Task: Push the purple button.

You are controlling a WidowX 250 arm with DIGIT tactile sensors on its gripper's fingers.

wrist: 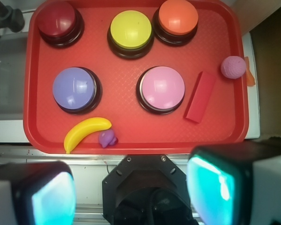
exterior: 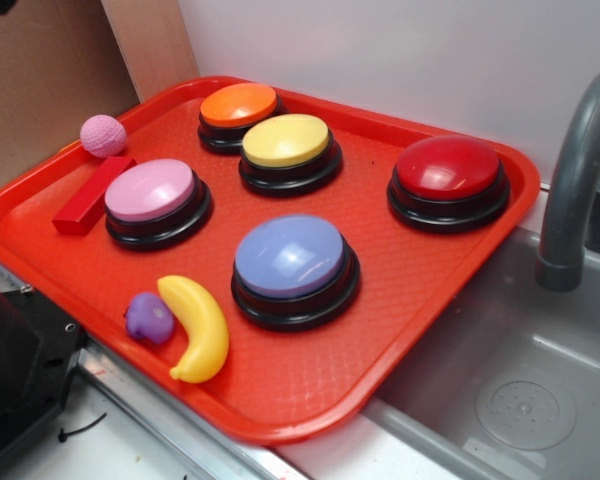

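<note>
The purple button [exterior: 292,258] [wrist: 75,88] is being carried on a red tray [exterior: 400,330] [wrist: 131,140], toward the tray's near edge in the exterior view and at the left in the wrist view. It is being flanked by a pink button [exterior: 152,192] [wrist: 162,87], with a yellow button [exterior: 287,142] [wrist: 130,29], an orange button [exterior: 239,106] [wrist: 178,17] and a red button [exterior: 448,170] [wrist: 56,17] being kept farther back. A yellow banana [exterior: 197,325] [wrist: 85,131] is being seen just beside the purple button's black base, and a small purple toy [exterior: 149,318] [wrist: 107,138] is touching the banana. A red block [exterior: 93,194] [wrist: 201,96] and a pink ball [exterior: 103,135] [wrist: 233,67] are being kept near the tray's left rim in the exterior view, well apart from the target. Nothing is being placed on top of the purple dome, and open tray floor is being left between it and the pink button. A grey sink [exterior: 510,400] with a faucet [exterior: 575,180] is lying beside the tray. In the wrist view the gripper [wrist: 131,190] is being held high above and off the tray's near edge, looking straight down, its jaws being kept spread wide with nothing between them.
</note>
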